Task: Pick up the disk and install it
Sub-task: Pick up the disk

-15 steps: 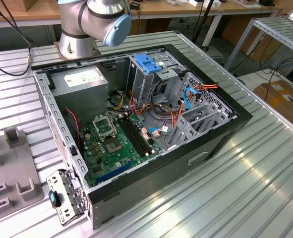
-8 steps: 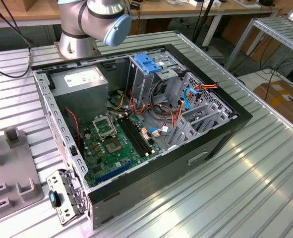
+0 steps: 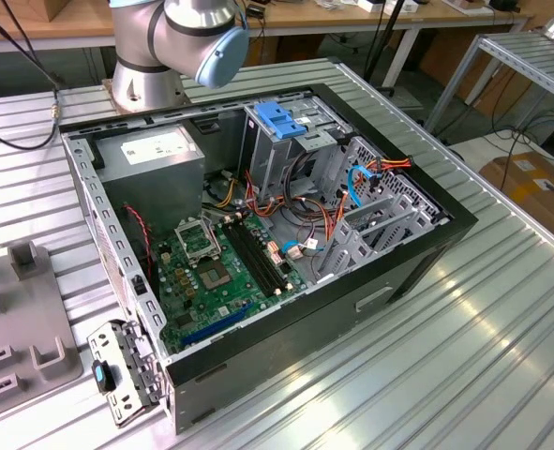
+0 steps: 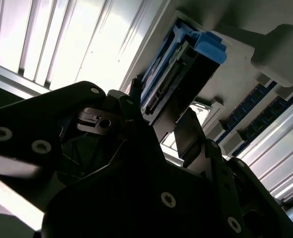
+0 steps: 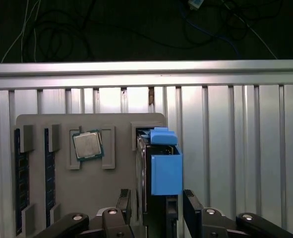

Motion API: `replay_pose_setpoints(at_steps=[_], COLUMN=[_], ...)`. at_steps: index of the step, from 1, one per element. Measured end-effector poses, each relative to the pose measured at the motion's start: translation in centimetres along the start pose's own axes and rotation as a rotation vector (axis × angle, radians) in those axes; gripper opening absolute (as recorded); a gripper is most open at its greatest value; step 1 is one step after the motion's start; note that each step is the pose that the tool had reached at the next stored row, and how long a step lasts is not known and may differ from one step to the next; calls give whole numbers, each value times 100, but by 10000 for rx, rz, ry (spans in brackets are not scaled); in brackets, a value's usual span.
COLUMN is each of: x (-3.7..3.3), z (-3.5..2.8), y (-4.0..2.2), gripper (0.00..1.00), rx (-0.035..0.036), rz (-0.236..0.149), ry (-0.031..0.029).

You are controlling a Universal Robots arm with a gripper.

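The disk (image 5: 158,168) stands on edge in a slot of a grey fixture plate (image 5: 87,193); its light-blue carrier faces the camera in the first wrist view. The second wrist view shows the disk (image 4: 178,74) from above, with its blue rail and dark connector edge. My gripper (image 5: 157,206) is open and straddles the disk, one dark finger (image 5: 125,202) on each side, close to its faces, with a narrow gap on at least one side. In the second wrist view the gripper (image 4: 158,116) sits just above the disk.
An open computer case (image 3: 417,253) lies on the ribbed metal table. Inside are a metal drive cage with a blue handle piece (image 3: 281,117), a grey power-supply box (image 3: 155,155) and a green motherboard (image 3: 225,277). The fixture plate also holds a processor chip (image 5: 88,145) and memory sticks (image 5: 21,173).
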State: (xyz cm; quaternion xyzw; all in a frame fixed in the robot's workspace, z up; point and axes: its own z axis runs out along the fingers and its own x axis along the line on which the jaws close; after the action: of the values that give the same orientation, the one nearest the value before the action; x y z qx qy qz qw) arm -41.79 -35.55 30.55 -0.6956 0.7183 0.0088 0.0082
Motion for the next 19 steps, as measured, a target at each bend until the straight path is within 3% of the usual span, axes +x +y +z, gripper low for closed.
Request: replay_pose_setpoints(at_steps=[19], x=[-30], z=[-11], y=[2], gripper=[54], rx=[3], rz=[0], ry=[11])
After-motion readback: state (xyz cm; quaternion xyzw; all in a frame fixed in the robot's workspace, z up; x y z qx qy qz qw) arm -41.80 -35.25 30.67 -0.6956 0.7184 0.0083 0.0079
